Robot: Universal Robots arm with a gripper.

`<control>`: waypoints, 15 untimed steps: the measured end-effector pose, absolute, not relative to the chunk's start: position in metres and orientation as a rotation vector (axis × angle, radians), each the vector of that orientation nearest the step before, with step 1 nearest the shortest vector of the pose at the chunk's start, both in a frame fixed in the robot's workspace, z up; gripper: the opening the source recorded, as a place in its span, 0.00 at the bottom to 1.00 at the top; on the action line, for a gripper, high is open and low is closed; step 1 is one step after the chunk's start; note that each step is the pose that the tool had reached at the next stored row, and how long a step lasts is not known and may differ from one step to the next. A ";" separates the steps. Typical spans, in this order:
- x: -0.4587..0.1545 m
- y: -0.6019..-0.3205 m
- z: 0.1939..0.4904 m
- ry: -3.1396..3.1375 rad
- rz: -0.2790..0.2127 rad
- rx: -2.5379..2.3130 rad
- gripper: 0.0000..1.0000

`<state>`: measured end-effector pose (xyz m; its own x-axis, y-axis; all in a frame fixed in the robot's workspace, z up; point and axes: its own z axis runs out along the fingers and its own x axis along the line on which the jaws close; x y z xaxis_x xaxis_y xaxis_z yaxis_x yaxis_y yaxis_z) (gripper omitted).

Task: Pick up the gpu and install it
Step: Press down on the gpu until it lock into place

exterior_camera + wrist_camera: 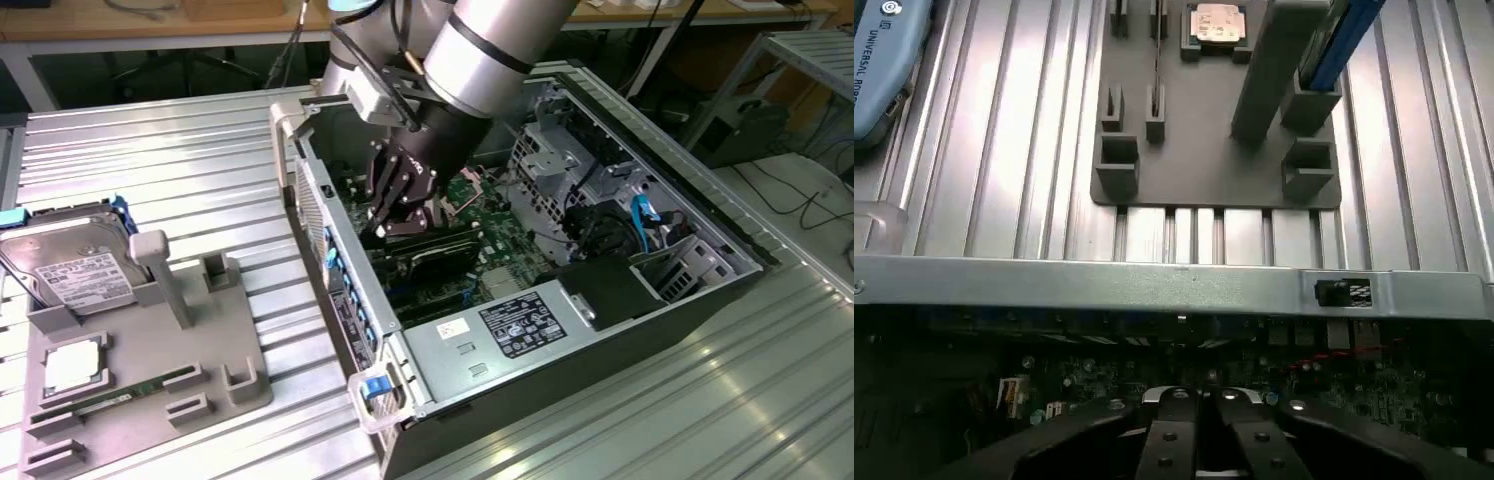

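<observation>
The gpu [430,257] shows as a long dark card standing on edge on the motherboard inside the open computer case [350,300]. My gripper [398,232] reaches down into the case right above the card's upper edge, at its end nearer the case's rear wall. The two black fingers [1172,432] lie pressed together, shut, with nothing visible between them. Whether the tips touch the card I cannot tell. In the wrist view the gripper [1197,398] hangs over the dark motherboard, and the card itself is hidden beneath it.
On the exterior view's left a grey fixture plate [227,340] holds a hard drive [83,270], a CPU [74,368] and a RAM stick [114,400]. The case's metal wall [1174,285] is close to the gripper; the power supply [514,325], drive cage [554,150] and blue cables [645,225] are farther off.
</observation>
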<state>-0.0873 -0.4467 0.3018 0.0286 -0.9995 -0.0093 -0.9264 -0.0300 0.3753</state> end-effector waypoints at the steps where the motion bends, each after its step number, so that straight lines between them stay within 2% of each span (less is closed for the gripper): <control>1: -0.087 -0.450 0.293 -1.959 -0.427 2.019 0.11; 2: -0.081 -0.450 0.281 -1.950 -0.440 2.010 0.11; 3: -0.077 -0.450 0.289 -1.950 -0.442 2.009 0.11; 5: -0.077 -0.449 0.288 -1.922 -0.484 1.981 0.11; 15: -0.076 -0.449 0.283 -1.907 -0.507 1.965 0.11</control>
